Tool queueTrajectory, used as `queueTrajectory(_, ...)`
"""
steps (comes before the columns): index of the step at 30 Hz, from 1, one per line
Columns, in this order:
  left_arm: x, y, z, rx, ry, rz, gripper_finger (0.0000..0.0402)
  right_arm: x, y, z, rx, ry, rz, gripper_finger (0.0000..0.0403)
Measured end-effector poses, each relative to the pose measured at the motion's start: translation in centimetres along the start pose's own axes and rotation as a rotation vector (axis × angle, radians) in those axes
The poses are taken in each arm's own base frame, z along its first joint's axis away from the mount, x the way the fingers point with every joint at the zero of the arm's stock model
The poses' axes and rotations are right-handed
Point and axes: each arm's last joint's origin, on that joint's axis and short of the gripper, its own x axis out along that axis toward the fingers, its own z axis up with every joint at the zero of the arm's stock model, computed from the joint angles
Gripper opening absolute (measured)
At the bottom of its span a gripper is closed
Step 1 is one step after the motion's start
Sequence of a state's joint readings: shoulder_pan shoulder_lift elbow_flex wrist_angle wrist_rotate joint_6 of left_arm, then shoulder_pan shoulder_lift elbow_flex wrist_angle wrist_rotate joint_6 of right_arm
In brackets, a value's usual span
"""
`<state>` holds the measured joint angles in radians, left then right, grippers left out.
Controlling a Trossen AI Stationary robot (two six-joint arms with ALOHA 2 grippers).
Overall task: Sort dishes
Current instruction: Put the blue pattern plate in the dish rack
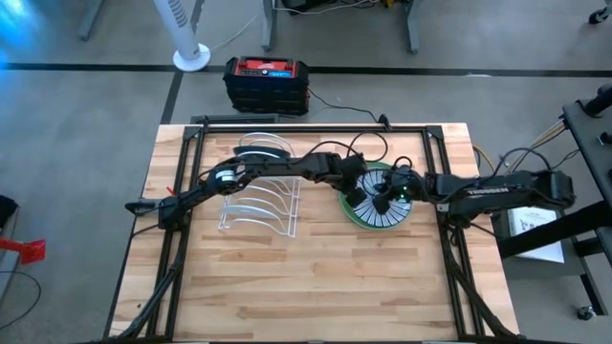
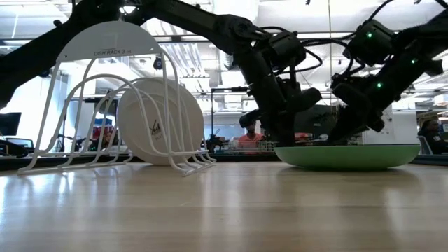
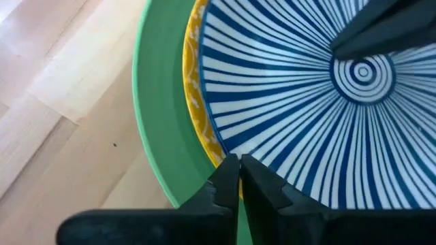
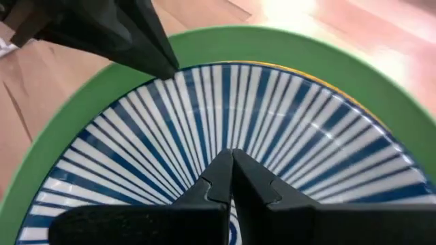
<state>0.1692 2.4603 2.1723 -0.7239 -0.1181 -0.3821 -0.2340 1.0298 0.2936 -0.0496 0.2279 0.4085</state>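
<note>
Both closed: left pincer (image 3: 238, 160) on striped plate's (image 3: 300, 102) rim.

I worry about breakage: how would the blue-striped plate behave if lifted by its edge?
The blue-striped plate looks rigid and glossy, so probably slippery and breakable. It lies on a yellow plate, so it may slide. The left end effector is shut at its rim.

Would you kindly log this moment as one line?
left hand: shut at striped plate rim | right hand: shut, on striped plate | stack: striped on yellow on green | rack: one plate
</note>
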Motion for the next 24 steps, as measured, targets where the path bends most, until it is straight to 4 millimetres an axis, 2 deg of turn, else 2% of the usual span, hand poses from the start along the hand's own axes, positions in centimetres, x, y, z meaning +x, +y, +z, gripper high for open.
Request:
queueTrajectory(4, 0.0, 0.1, 0.0, 0.009, 0.001, 0.001, 0.0, -1.0, 0.1, 1.0, 0.008, 0.038, -0.032, 0.0002)
queueTrajectory(13, -0.9, 0.1, 0.4, 0.075, 0.024, 0.017, 0.0, -4.0, -0.5, 2.7, 0.075, 0.197, -0.278, 0.0002)
queueTrajectory(19, -1.1, 0.8, -0.7, 0.085, 0.113, 0.155, 0.0, -4.7, -0.8, 2.1, 0.116, 0.319, -0.305, 0.0002)
queueTrajectory(24, -1.1, 0.6, -0.6, 0.103, 0.101, 0.133, 0.0, -4.5, -1.0, 1.3, 0.152, 0.376, -0.281, 0.0002)
